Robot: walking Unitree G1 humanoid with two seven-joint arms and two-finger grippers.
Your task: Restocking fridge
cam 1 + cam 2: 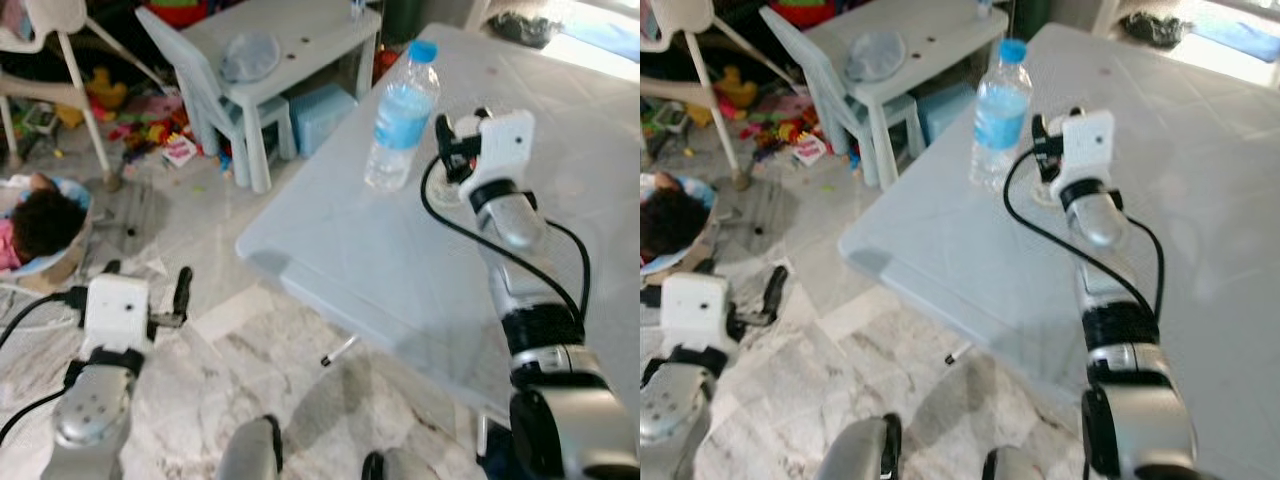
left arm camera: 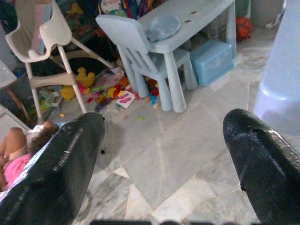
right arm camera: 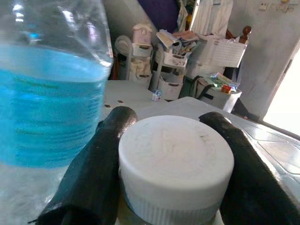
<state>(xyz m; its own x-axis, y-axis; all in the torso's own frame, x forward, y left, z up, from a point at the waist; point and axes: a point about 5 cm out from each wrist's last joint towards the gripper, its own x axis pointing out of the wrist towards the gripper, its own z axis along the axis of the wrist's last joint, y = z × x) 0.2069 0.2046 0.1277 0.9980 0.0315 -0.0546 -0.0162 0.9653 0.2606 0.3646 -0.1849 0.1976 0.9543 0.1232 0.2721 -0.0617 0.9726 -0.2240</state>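
Note:
A clear water bottle (image 1: pixel 400 120) with a blue cap and blue label stands on the pale grey table (image 1: pixel 380 270). Just beside it sits a small jar with a white screw lid (image 3: pixel 176 159). My right gripper (image 1: pixel 452 165) reaches over the table and is shut on the jar, one black finger (image 3: pixel 93 173) against each side of the lid. In the right wrist view the bottle (image 3: pixel 47 108) stands close beside one finger. My left gripper (image 1: pixel 147 272) hangs open low over the marble floor, left of the table, holding nothing.
A small light-blue children's table (image 1: pixel 290 40) and chair (image 1: pixel 200 90) stand behind, with a blue box (image 1: pixel 320 115) under them. Toys litter the floor (image 1: pixel 160 135). A child (image 1: pixel 40 225) sits at the far left near a white high chair (image 1: pixel 60 60).

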